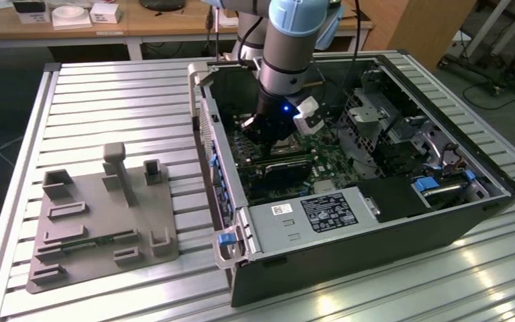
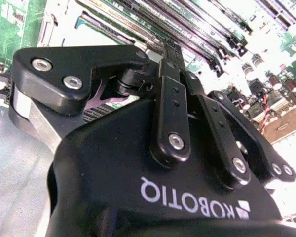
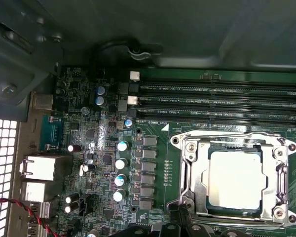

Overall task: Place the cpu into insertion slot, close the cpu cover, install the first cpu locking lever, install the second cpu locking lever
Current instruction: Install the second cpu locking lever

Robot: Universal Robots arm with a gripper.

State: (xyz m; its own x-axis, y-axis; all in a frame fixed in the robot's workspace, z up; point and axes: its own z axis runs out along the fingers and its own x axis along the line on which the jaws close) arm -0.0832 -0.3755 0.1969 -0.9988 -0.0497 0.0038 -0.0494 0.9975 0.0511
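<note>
The cpu (image 3: 235,178) sits seated in the insertion slot (image 3: 187,174) on the green motherboard (image 3: 153,217), with the cpu cover (image 3: 281,170) lying flat over its edges. The gripper (image 1: 265,127) hangs just beside the socket inside the computer case (image 1: 472,208); its jaws are closed.

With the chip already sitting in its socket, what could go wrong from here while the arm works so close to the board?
1. The pincer sits right at the edge of the metal cover over the chip; a sideways slip might scrape the chip or bend the cover.
2. Small upright capacitors stand close beside the socket; the arm could knock them.
3. The arm reaches deep inside the computer case, so its wrist might bump the wall.
</note>
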